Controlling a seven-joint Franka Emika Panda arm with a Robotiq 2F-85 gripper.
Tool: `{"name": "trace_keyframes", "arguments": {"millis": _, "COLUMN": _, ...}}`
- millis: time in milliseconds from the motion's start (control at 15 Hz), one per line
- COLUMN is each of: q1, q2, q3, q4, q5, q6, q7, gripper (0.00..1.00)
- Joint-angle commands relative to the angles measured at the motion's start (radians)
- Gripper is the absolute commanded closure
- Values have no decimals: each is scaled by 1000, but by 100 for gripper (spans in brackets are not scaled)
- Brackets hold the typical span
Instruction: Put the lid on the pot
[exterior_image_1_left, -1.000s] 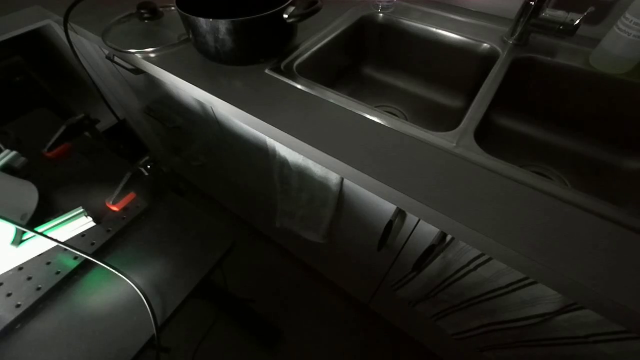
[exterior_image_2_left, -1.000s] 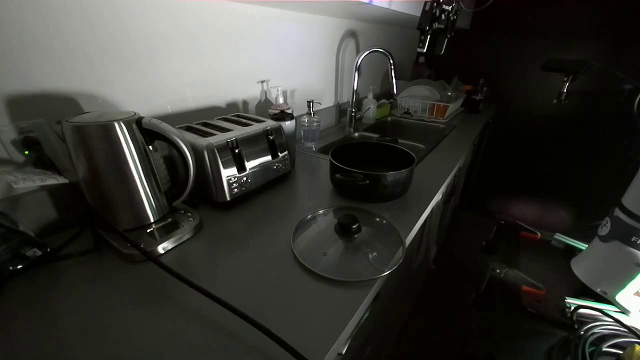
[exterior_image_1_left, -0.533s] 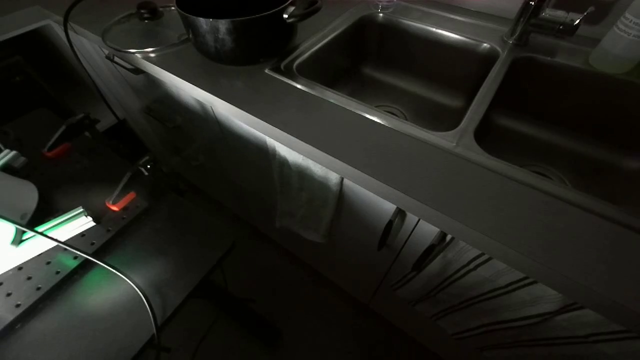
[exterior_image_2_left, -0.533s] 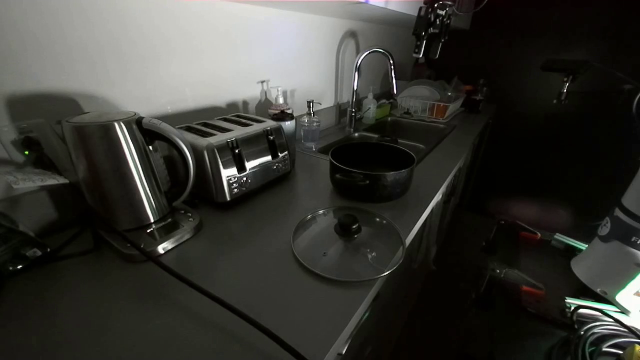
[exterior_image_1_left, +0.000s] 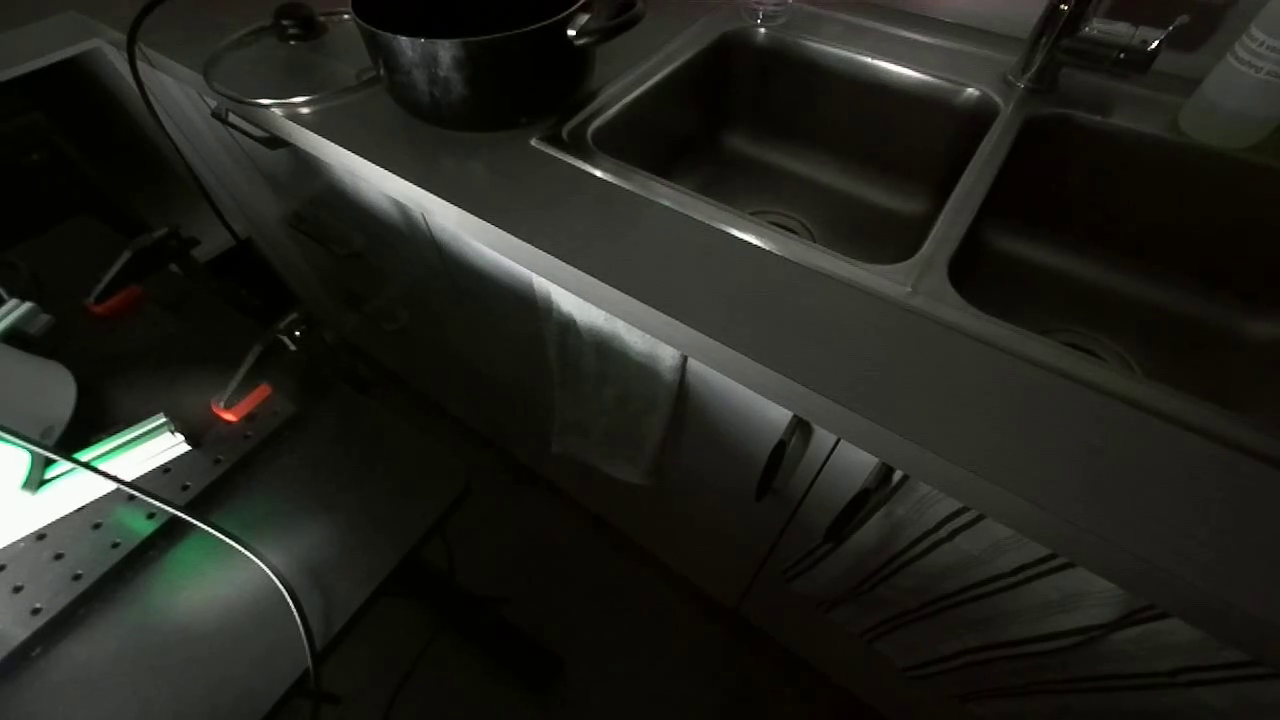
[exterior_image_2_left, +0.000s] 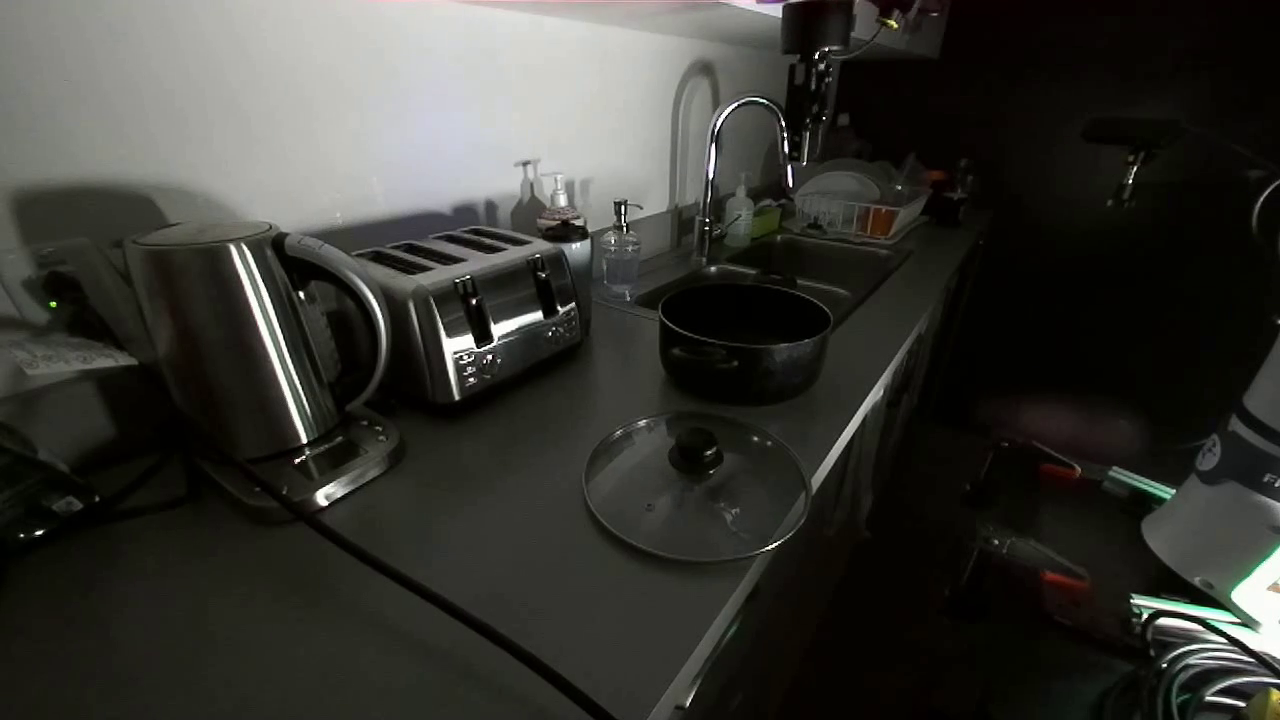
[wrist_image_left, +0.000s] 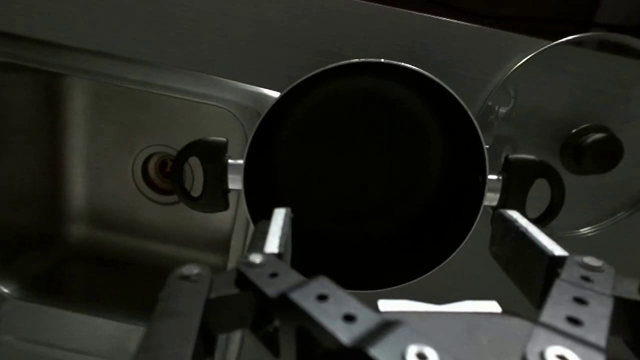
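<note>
Lid flat on the bench, glass, black knob uppermost, rim right out at the front edge; just beside it, between lid and sink, stands the pot, upright and open-topped; one pot handle overlaps the sink's end in the wrist view, the opposite one overlaps the lid's glass; up above hangs the gripper, jaws spread wide, holding nothing, the pot's mouth showing between them; and the neighbours: the tap arches up behind the sink, its spout right beside the gripper in an exterior view, though the real gap there cannot be told; over toward the back edge we have the kettle, then the toaster, then a clear soap dispenser, all apart from lid and pot; a black cable slants across the kettle's end of the bench, apart from the lid; the dish rack sits past the sink, toward the opposite end; below the front edge hangs a pale towel, and farther along a striped cloth.
</note>
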Motion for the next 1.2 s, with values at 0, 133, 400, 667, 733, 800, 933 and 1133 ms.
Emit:
{"name": "trace_keyframes", "arguments": {"millis": 0, "q1": 45, "q2": 55, "q3": 48, "q4": 32, "q5": -50, "q6": -33, "q7": -73, "gripper": 0}}
{"name": "trace_keyframes", "arguments": {"millis": 133, "q1": 73, "q2": 89, "q3": 80, "q4": 40, "q5": -79, "q6": -36, "q7": -101, "gripper": 0}}
{"name": "trace_keyframes", "arguments": {"millis": 400, "q1": 129, "q2": 151, "q3": 145, "q4": 50, "q5": -150, "q6": -38, "q7": -146, "gripper": 0}}
{"name": "trace_keyframes", "arguments": {"millis": 667, "q1": 173, "q2": 221, "q3": 195, "q4": 86, "q5": -206, "q6": -57, "q7": -225, "gripper": 0}}
{"name": "trace_keyframes", "arguments": {"millis": 733, "q1": 183, "q2": 237, "q3": 206, "q4": 95, "q5": -220, "q6": -59, "q7": -251, "gripper": 0}}
{"name": "trace_keyframes", "arguments": {"millis": 800, "q1": 191, "q2": 252, "q3": 215, "q4": 104, "q5": -234, "q6": -61, "q7": -277, "gripper": 0}}
{"name": "trace_keyframes", "arguments": {"millis": 933, "q1": 204, "q2": 279, "q3": 230, "q4": 117, "q5": -263, "q6": -61, "q7": -337, "gripper": 0}}
{"name": "trace_keyframes", "arguments": {"millis": 1133, "q1": 216, "q2": 325, "q3": 249, "q4": 128, "q5": -306, "q6": -41, "q7": -434, "gripper": 0}}
